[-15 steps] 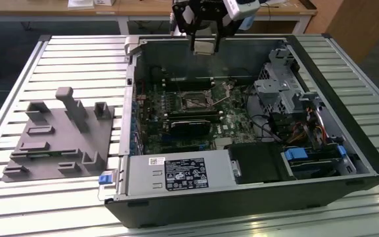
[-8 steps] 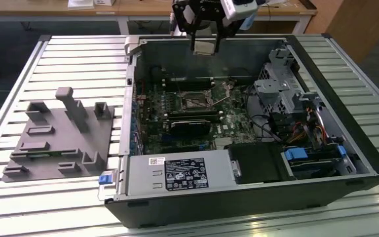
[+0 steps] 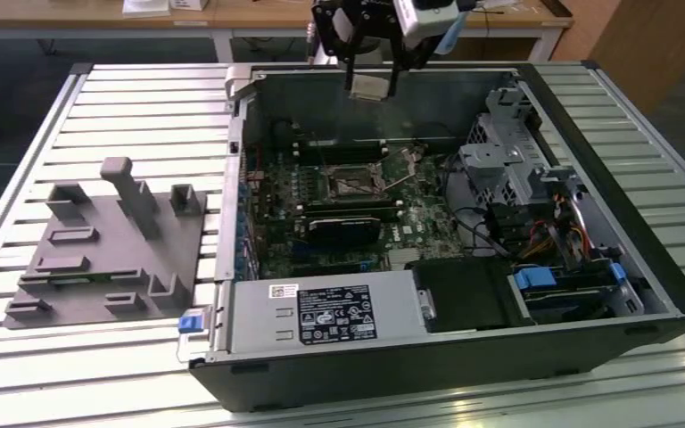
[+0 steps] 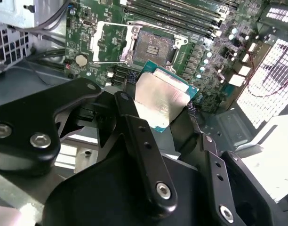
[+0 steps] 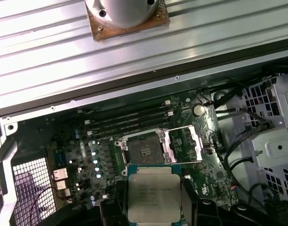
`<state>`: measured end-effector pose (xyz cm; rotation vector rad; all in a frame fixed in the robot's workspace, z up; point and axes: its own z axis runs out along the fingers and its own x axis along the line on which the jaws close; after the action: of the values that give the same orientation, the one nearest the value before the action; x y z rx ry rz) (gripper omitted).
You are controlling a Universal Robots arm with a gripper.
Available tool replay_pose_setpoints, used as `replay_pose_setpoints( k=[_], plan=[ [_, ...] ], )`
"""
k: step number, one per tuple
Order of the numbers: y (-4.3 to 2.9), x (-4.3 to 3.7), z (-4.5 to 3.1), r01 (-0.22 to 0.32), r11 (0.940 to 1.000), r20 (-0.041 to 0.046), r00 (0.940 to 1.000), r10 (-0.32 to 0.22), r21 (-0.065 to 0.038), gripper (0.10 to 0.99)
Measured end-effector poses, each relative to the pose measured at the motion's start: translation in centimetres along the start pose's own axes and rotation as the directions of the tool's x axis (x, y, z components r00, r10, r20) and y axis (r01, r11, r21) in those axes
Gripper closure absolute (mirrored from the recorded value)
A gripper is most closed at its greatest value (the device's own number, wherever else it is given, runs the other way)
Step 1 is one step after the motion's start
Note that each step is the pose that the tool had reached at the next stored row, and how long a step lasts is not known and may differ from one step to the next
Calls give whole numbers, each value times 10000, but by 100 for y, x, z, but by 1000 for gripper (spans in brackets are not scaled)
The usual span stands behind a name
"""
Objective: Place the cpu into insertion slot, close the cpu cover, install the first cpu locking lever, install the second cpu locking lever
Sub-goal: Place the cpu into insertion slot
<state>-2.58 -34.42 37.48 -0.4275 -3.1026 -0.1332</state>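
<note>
Claw [image 4: 160,95] pinches one cpu [image 5: 154,195] above one insertion slot [image 5: 145,151]; cpu cover [image 5: 168,145] open.

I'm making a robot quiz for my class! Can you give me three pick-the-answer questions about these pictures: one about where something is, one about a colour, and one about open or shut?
1. Where is the cpu?
A) on the floor
B) in the hand
C) inside a box

2. What colour is the circuit board around the insertion slot?
A) red
B) yellow
C) green

3. How is the cpu cover?
A) swung open beside the slot
B) shut over the slot
C) held in the hand

Answers:
1 B: the hand pinches the chip above the board.
2 C: the board shows green in both wrist views.
3 A: the slot lies bare, with the frame flipped to its side.
</note>
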Motion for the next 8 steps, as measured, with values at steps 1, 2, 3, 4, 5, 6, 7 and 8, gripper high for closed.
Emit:
replay_pose_setpoints(
  k=[1,2,3,4,5,6,7,8],
  plan=[
    [0,0,0,-103,9999,10,9999,103,2,545],
    [0,0,0,-201,9998,19,9998,201,3,545],
    [0,0,1,-299,9996,28,9995,299,4,545],
    [0,0,1,-397,9992,37,9992,397,4,545],
    [0,0,1,-492,9988,46,9988,492,7,545],
    [0,0,1,-588,9983,56,9983,587,8,545],
    [0,0,2,-683,9977,64,9976,683,9,545],
    [0,0,2,-784,9969,73,9969,784,10,545]
  ],
)
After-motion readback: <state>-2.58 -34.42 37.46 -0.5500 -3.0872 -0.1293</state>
